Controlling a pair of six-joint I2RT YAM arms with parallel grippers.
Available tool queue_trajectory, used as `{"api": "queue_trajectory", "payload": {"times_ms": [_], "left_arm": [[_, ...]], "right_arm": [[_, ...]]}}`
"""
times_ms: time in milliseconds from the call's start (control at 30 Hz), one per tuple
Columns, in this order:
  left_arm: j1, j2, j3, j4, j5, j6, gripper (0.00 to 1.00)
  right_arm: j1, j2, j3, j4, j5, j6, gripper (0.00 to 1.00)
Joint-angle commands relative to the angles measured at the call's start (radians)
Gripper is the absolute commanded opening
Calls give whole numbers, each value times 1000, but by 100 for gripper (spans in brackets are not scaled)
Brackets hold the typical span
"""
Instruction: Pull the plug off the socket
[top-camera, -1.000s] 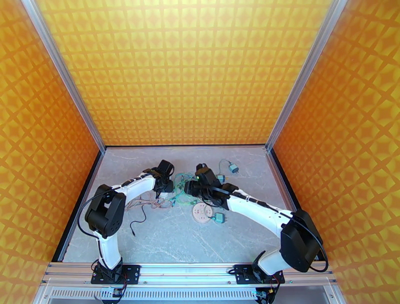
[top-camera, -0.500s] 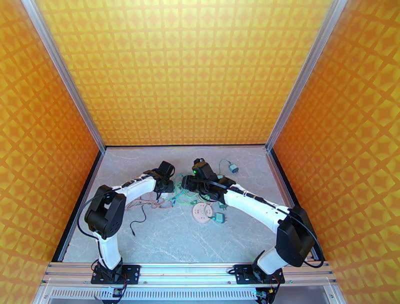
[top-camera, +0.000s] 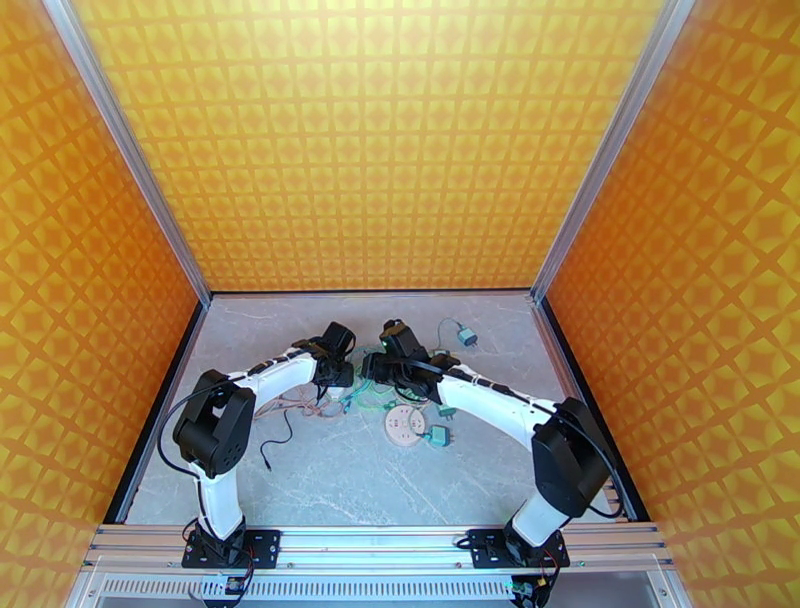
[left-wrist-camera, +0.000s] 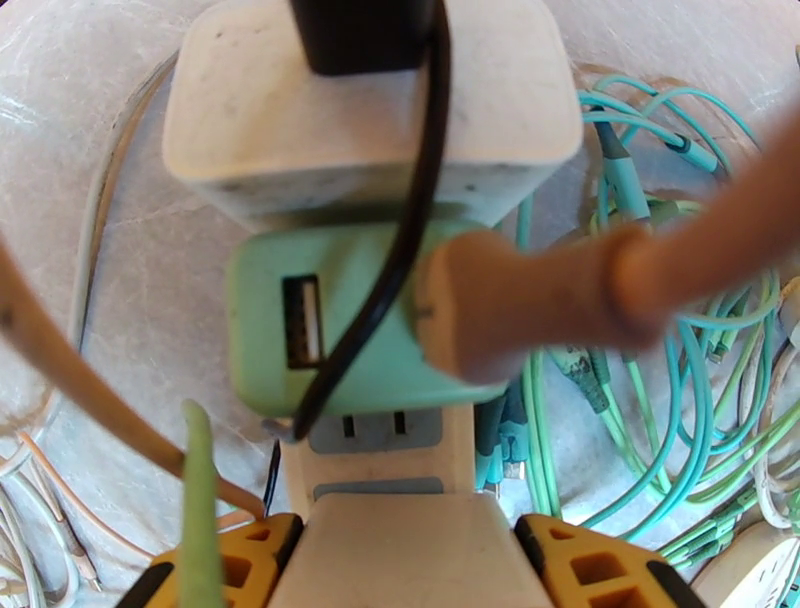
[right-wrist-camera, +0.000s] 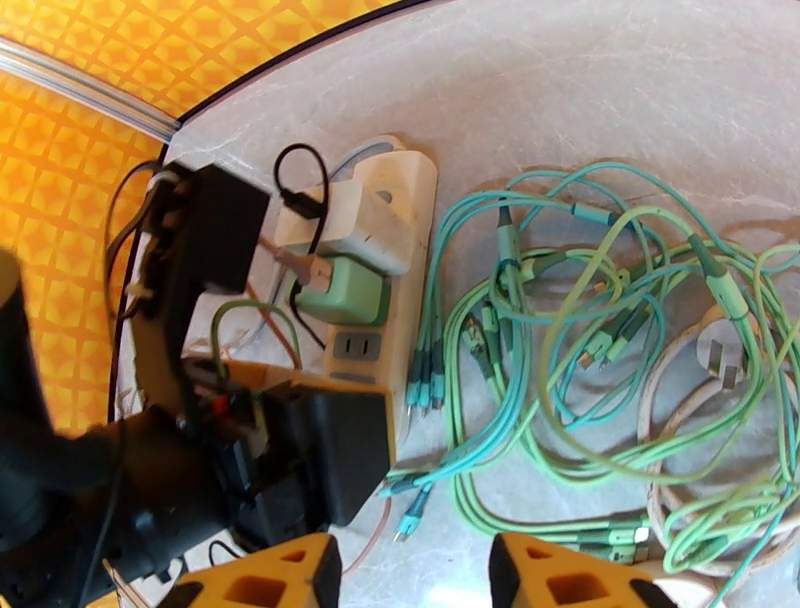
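Desk (top-camera: 330, 480): one, grey marble.
Arms: two, left arm (top-camera: 270, 375) and right arm (top-camera: 490, 400), both reaching to mid-desk.
Cable tangle (right-wrist-camera: 436, 340): one heap of teal and green leads, just right of the strip.
Power strip (right-wrist-camera: 418, 230): one, cream, flat on the desk. Its long axis runs straight away from the left pincer (left-wrist-camera: 405, 550), whose fingers clamp a white adapter on the strip's near part from both sides.
Round white socket disc (top-camera: 403, 425): one, near the front, partly under the cables.
Right pincer (right-wrist-camera: 415, 575): fingers spread wide with nothing between them, above the desk beside the tangle.
Adapters on the strip: three. One white adapter (left-wrist-camera: 370, 120) is at the far end. The green plug (left-wrist-camera: 260, 370) is seated next to it, touching it.
Green plug: stands up off the strip's top face, wider side across the strip, empty USB port on its left face in the left wrist view.
Loose teal adapters (top-camera: 438, 435): two clearly seen from above.
Tan connector (left-wrist-camera: 520, 300): one, against the green plug.
Black lead (left-wrist-camera: 425, 180): one, draped over the far white adapter and the green plug.
Free outlet (left-wrist-camera: 375, 430): one, between green plug and left pincer.
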Motion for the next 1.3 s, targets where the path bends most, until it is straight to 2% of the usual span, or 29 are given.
{"api": "queue_trajectory", "payload": {"times_ms": [0, 200, 467, 667, 867, 1167, 1267], "left_arm": [[-10, 21, -7, -15, 88, 19, 39], [-10, 6, -8, -30, 88, 53, 38], [8, -63, -72, -78, 89, 238, 36], [45, -158, -196, -48, 192, 299, 36], [44, -189, -231, -37, 234, 287, 34], [38, -190, -227, -43, 236, 286, 34], [32, -189, -227, -45, 237, 281, 34]], "right_arm": [[-29, 53, 8, 76, -73, -3, 42], [-41, 185, 81, 125, -178, 18, 40], [-45, 309, 167, 172, -259, 49, 40], [-75, 361, 188, 181, -241, 97, 38], [-93, 445, 272, 197, -321, 104, 37], [-113, 585, 398, 289, -426, 200, 16], [-113, 626, 438, 315, -452, 231, 11]]}}
